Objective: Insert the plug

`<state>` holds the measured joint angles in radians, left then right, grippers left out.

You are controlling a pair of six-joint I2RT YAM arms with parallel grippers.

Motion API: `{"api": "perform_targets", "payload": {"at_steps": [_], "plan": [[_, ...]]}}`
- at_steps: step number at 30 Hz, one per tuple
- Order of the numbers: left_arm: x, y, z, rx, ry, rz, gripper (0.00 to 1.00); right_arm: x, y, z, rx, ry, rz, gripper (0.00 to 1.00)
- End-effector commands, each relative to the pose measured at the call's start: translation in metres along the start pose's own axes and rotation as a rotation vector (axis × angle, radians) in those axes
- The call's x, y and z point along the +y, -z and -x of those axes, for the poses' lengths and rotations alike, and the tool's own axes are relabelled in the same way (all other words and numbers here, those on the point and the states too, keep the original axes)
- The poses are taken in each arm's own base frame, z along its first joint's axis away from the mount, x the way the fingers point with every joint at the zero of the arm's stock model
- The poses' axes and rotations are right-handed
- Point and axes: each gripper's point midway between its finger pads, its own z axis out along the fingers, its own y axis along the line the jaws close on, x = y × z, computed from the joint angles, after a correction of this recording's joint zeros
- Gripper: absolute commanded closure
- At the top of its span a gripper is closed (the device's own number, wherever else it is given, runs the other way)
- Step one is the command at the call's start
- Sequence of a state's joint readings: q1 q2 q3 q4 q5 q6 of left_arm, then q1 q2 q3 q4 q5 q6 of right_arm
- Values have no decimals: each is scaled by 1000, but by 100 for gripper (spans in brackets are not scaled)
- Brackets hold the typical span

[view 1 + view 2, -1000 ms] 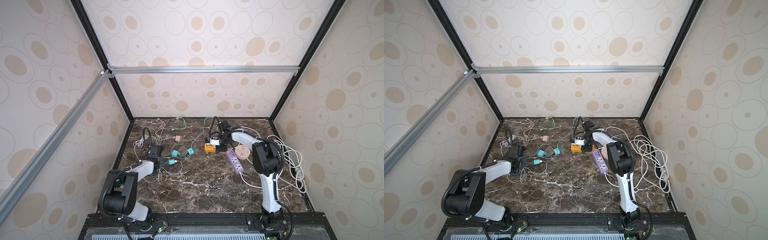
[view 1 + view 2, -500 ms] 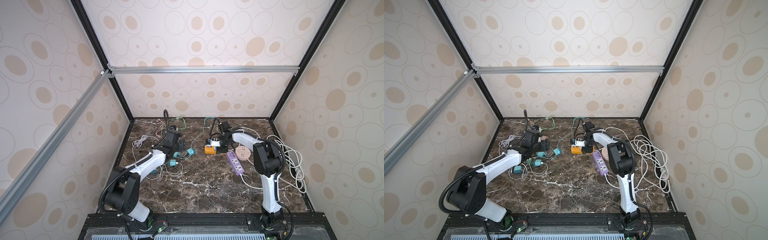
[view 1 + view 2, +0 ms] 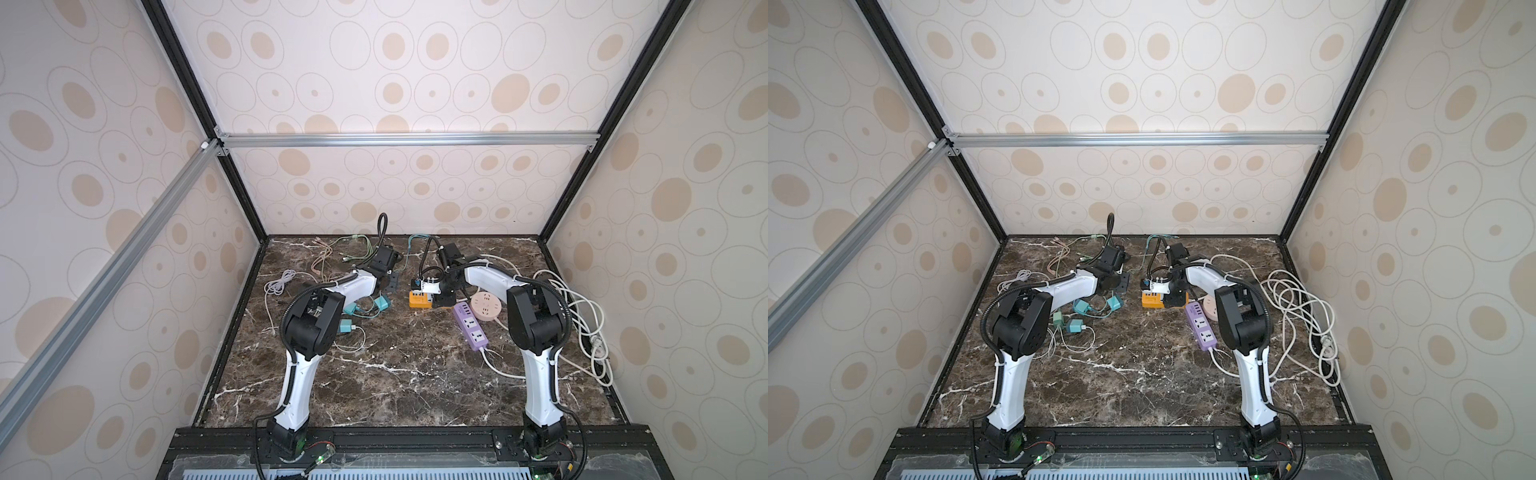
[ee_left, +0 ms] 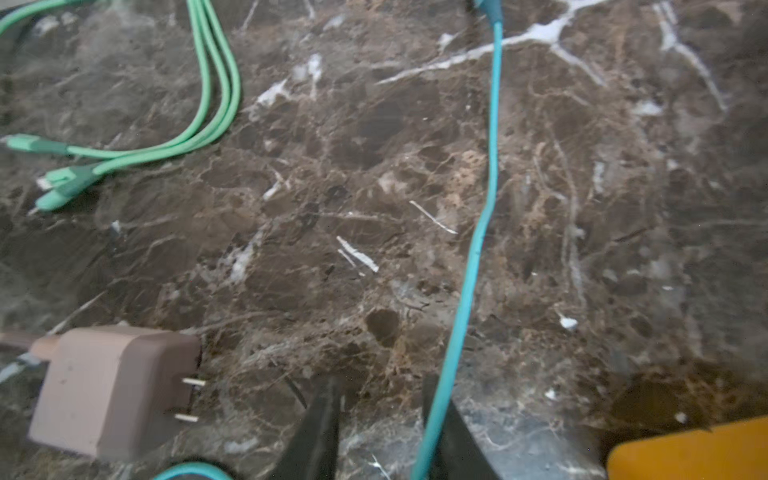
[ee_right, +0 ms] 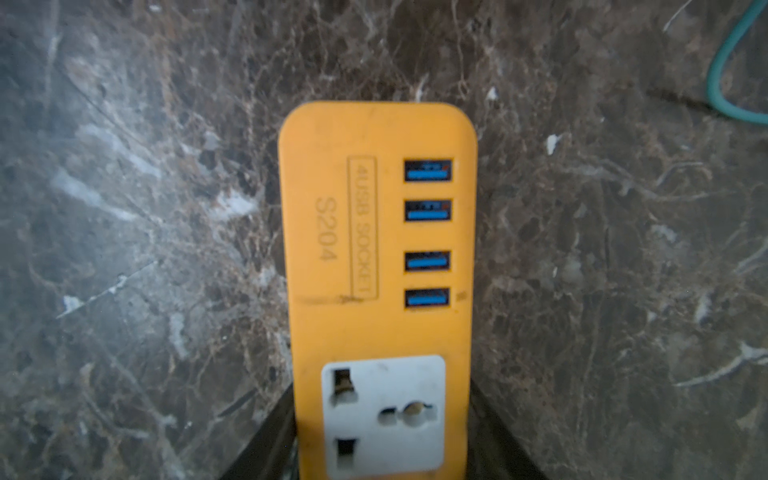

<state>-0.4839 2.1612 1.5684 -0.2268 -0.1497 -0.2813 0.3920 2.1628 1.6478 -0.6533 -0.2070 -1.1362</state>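
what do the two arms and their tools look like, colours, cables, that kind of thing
Both match. The left arm and right arm have smooth white shells on the long segments and bulky black housings at the joints. A black ribbed cable runs along each. The left tool and right tool are black with tapering fingers.

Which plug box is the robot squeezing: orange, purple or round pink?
The orange power strip, the one with blue USB ports: the right gripper has a finger on each side. The purple strip and round pink socket lie ungripped nearby.
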Motion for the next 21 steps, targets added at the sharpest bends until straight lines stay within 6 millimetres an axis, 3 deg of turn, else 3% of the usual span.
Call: {"api": "perform_targets", "payload": {"at_steps": [1, 5, 11, 15, 17, 21], "plan": [[32, 27, 16, -57, 85, 91, 76, 29, -15, 9, -8, 42, 127, 48], [76, 53, -9, -64, 191, 141, 80, 23, -21, 27, -35, 66, 128, 48], [127, 102, -55, -58, 289, 229, 78, 11, -37, 49, -53, 54, 119, 48], [160, 125, -87, -39, 361, 297, 78, 1, -44, 62, -60, 39, 115, 46], [165, 132, -95, -38, 369, 280, 74, -5, -48, 65, -61, 33, 114, 46], [154, 140, -91, -55, 337, 201, 61, -15, -51, 67, -47, 30, 99, 42]]}}
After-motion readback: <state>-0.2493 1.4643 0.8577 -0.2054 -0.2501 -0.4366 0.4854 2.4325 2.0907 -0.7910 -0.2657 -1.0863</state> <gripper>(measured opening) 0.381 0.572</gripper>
